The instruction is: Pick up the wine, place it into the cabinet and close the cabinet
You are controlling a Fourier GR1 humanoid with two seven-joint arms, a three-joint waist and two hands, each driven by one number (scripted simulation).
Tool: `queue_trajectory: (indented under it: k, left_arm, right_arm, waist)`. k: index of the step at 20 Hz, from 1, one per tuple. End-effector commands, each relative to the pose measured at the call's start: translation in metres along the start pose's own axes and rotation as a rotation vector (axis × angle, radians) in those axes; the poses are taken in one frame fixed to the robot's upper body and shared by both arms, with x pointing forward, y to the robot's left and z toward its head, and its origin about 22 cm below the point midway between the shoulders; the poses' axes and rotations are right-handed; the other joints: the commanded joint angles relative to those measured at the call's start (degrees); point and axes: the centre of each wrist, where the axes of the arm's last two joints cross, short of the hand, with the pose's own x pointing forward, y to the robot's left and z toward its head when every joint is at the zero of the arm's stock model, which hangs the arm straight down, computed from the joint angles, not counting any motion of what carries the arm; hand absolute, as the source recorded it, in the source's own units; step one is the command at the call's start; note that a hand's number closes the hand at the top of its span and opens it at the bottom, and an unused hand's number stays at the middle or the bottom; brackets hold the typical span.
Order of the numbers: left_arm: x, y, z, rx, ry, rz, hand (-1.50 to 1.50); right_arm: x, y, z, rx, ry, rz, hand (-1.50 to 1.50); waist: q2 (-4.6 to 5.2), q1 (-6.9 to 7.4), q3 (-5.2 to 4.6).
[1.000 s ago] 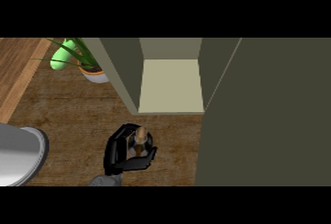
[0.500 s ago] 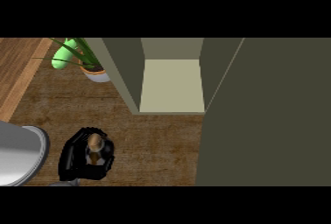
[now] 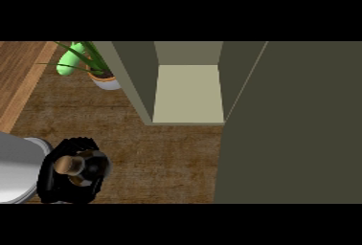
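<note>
Seen from above, the wine bottle (image 3: 71, 164) shows its brown neck tipped to the left, low on the left of the head view. My left hand (image 3: 62, 184) is curled round it, black fingers partly hiding the body of the bottle. The cabinet (image 3: 189, 93) stands open at the top middle, its pale shelf bare. Its dark door (image 3: 290, 124) is swung out and fills the right side. Hand and bottle are well to the lower left of the opening. My right hand does not show.
A green plant in a white pot (image 3: 106, 82) stands just left of the cabinet's side wall. A grey rounded object (image 3: 16, 167) lies at the left edge, touching or nearly touching my left hand. Brown counter (image 3: 163, 153) spreads between hand and cabinet.
My left hand has carried the bottle leftward and down in the view, away from the cabinet opening, ending beside the grey object. The cabinet door has not moved.
</note>
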Motion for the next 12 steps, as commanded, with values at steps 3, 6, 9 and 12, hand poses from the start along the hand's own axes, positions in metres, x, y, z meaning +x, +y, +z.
queue_trajectory:
  k: [3,6,9,12]
  left_arm:
    - [0.051,-0.026,-0.023,-0.054,0.006,0.074,1.5]
    - [0.075,-0.047,-0.022,-0.076,-0.003,0.085,1.5]
    - [0.081,-0.055,-0.027,-0.098,0.009,0.052,1.5]
    - [0.093,-0.075,-0.032,-0.119,0.013,0.039,1.5]
  right_arm:
    - [0.013,0.003,0.019,0.035,-0.047,-0.051,-1.5]
    - [0.003,0.002,0.008,0.029,-0.042,-0.047,-1.5]
    - [0.014,-0.003,0.024,0.028,-0.051,-0.045,-1.5]
    - [0.019,-0.003,0.023,0.04,-0.031,-0.043,-1.5]
  waist:
    - [-0.03,-0.03,0.03]
    - [0.04,0.13,0.02]
    - [0.04,-0.2,0.01]
    - [0.04,-0.22,-0.01]
